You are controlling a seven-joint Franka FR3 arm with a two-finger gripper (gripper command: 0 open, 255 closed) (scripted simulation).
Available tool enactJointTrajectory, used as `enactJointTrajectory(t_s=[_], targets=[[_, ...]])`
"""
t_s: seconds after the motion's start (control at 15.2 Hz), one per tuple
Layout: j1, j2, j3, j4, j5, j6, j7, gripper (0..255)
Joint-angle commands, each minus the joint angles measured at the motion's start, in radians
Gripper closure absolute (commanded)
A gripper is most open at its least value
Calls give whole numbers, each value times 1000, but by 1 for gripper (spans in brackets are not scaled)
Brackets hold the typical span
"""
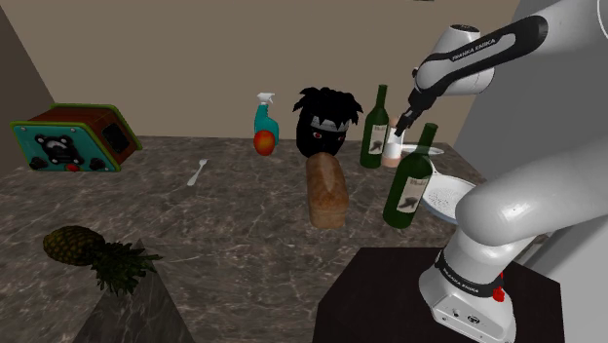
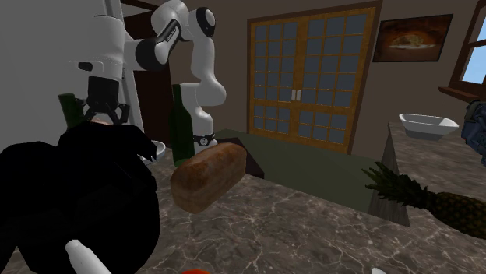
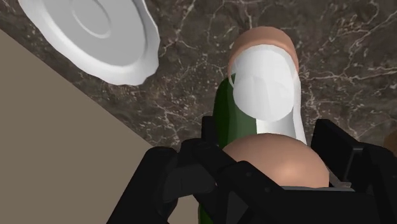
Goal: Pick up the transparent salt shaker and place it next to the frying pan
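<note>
One salt shaker [image 1: 394, 152], with a pale whitish body and tan ends, stands upright on the dark veined surface [image 1: 234, 229], toward the shoulder view's right and close to the back wall. The black end effector [image 1: 400, 128] hangs directly over its top. In the wrist view the shaker's tan cap lies right at the end effector, but I cannot tell whether it is clasped or only straddled. Just beside the shaker, on the shoulder view's left, stands a green wine bottle [image 1: 375, 129] with a pale label. A second green bottle [image 1: 410, 180] stands nearer the camera, between the shaker and the dark stand [image 1: 390, 292]. A small white plate [image 1: 429, 150] lies just past the shaker toward the shoulder view's right, and a white frying pan lies beside the second green bottle. Further to the shoulder view's left a loaf of bread [image 1: 326, 191] lies on the surface, with a black shaggy object [image 1: 326, 121] behind it. Next comes a teal spray bottle [image 1: 265, 115] with a red-orange fruit [image 1: 263, 143] in front of it. A white fork [image 1: 198, 172] lies well apart from these. A brown radio [image 1: 70, 139] with green edging stands at the far left, and a pineapple [image 1: 93, 253] lies at the near left.
</note>
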Motion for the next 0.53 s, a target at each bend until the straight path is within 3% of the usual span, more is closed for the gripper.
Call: enactJointTrajectory(t_s=[0.0,0.46], targets=[[1,18,-8,-18,-2,34,-3,255],[6,64,-27,-52,-2,113,-9,255]])
